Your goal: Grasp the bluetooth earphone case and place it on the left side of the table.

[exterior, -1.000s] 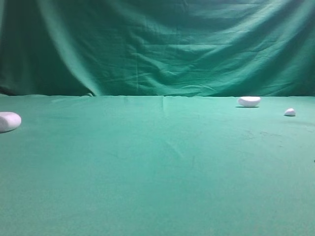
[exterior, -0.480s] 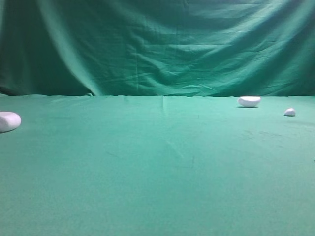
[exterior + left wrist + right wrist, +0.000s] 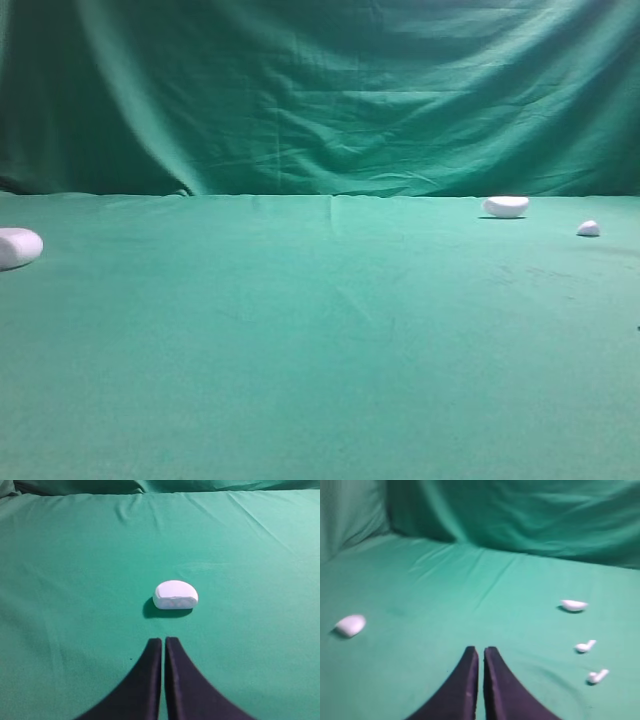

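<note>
While we are judging the bluetooth earphone case (image 3: 18,247) only by its look, we are expecting it to be light, stiff and slippery: a smooth, hard, rounded white shell that could squirt out from a pinch. We are therefore favouring a hold across its flatter long sides, low and centred, rather than on the curved ends. It is lying at the far left edge of the exterior view, on the left side of the tabletop (image 3: 320,340), with nothing touching it. In the left wrist view, what we are taking to be the same case (image 3: 175,595) is sitting just ahead of the left hand (image 3: 163,641), whose fingers are pressing together on nothing. The right hand (image 3: 481,650) is likewise closed and empty. As the only container here, the case is appearing closed, and we are unable to tell what is inside. Two small earbuds (image 3: 585,646) are lying loose on the cloth at the right of the right wrist view. A white half-moon piece (image 3: 506,206) and a tiny white pebble-like piece (image 3: 589,229) are resting well apart from the case, far to the right.
</note>
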Tool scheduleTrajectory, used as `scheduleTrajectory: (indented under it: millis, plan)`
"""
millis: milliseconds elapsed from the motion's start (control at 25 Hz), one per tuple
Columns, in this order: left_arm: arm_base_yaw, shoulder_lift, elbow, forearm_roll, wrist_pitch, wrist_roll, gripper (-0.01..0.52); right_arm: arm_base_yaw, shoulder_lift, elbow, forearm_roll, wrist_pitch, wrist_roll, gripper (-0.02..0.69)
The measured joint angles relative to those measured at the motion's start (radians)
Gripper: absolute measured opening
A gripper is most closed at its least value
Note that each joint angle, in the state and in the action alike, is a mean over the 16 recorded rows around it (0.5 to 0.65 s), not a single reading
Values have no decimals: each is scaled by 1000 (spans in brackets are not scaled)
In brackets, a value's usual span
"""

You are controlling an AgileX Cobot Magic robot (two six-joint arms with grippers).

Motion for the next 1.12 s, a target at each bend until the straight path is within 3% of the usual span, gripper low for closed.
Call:
scheduleTrajectory:
  millis: [440,1120]
  plan:
    - [0,0,0,0,0,0,0,-290,-245,333,44,-112,0,0]
    - [0,0,0,0,0,0,0,-329,-292,420,41,-110,6,0]
